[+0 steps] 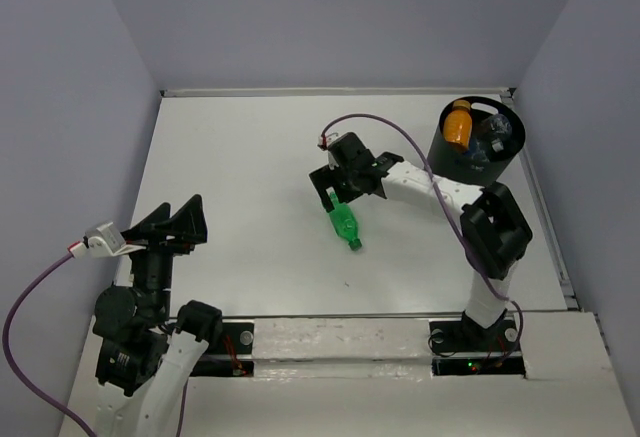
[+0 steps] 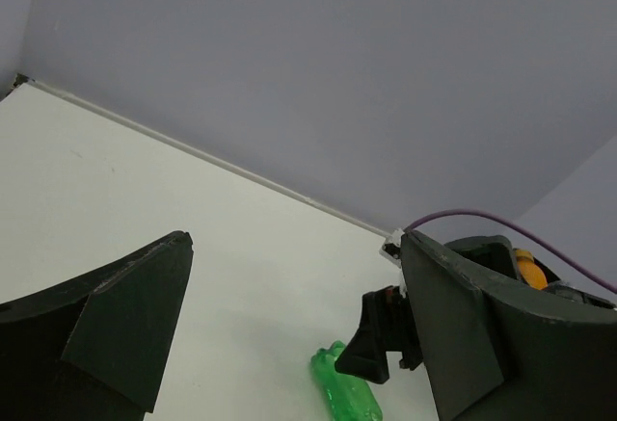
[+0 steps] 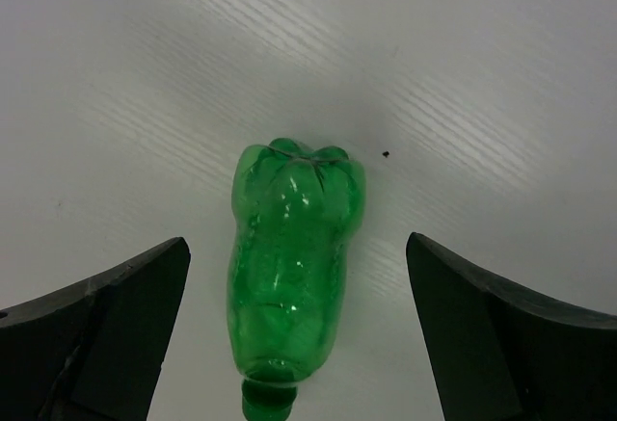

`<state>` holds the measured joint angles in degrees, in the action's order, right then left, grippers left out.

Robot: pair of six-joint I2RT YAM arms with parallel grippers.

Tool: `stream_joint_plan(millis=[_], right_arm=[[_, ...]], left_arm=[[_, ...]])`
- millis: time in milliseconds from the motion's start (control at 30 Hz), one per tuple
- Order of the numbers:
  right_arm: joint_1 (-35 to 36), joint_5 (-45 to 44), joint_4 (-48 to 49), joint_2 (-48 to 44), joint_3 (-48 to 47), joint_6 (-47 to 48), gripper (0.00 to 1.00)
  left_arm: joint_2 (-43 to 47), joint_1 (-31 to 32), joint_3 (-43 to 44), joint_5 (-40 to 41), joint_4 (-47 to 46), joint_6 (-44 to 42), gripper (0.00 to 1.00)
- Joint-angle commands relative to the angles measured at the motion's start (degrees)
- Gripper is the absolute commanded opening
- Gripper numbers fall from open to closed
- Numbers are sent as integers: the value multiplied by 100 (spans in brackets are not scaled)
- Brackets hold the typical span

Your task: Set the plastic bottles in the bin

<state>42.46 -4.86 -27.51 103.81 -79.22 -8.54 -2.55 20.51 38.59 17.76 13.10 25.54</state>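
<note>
1. My right gripper (image 1: 338, 198): black, two-finger, jaws spread wide. It is lowered over the middle of the table, one finger on each side of item 3 and neither touching it. In the right wrist view (image 3: 299, 329) there is bare table between each finger and the bottle.

2. My left gripper (image 1: 177, 219): black, two-finger, jaws open and empty. It is raised near the table's left edge, well apart from every bottle. Its wrist view (image 2: 299, 344) looks across the table toward the right arm.

3. Green translucent plastic bottle (image 1: 345, 225): lying on its side on the white table (image 1: 240, 157), near the centre. Its cap end points toward my bases and its lobed base points away (image 3: 289, 257). It also shows low in the left wrist view (image 2: 347, 394).

4. Tall black cylindrical bin (image 1: 447, 155): upright at the far right corner of the table, well apart from the green bottle.

5. Orange plastic bottle (image 1: 457, 124): inside the bin, leaning at its left side.

6. Clear plastic bottle with a blue label (image 1: 492, 137): inside the bin, to the right of the orange one. Details are hard to make out.
</note>
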Motion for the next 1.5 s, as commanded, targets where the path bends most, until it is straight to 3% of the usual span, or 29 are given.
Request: stream_joint_plan(millis=[0,133,267,300,400,467,667,833,933,1000,1133,1267,1467], right_arm=[[43,319,-255,622,-602,36,98],[43,197,-474,1403,-1147,45,90],[43,117,-571,1572,-1350,27,82],[43,108,-589,1581,-1350,27,73],[43,4,-677,1511,-1368,27,61],[43,-145,-712,1309,-1368,-34,45],[-44,-910,-660,80,-1535,10,43],[-1088,-1552,-142,-1378,-1553,-51,42],[-1845,-1885,1031,-2486,-1167,-123,42],[-2074,-2794,1649,-3074,-912,253,42],[-2837,-3670,3150,-3332,-437,1115,42],[-3409,-3970,3707,-3192,-122,1513,41],[-3674,-3812,4321,-3332,758,1494,40]], left_arm=[[-71,-12,-18,-27,-247,-102,99],[-53,-12,-27,-27,-238,-111,99],[-18,5,-9,-9,-220,-111,99],[8,5,-18,-18,-220,-111,99],[35,5,-18,-18,-229,-111,99],[61,5,-9,-9,-212,-111,99],[88,5,-18,-9,-203,-93,99],[149,14,-9,8,-194,-93,99],[219,49,0,17,-194,-102,99],[228,67,0,35,-194,-102,99],[395,120,0,70,-168,-111,99],[457,190,17,96,-150,-111,99],[492,313,17,131,-133,-102,99]])
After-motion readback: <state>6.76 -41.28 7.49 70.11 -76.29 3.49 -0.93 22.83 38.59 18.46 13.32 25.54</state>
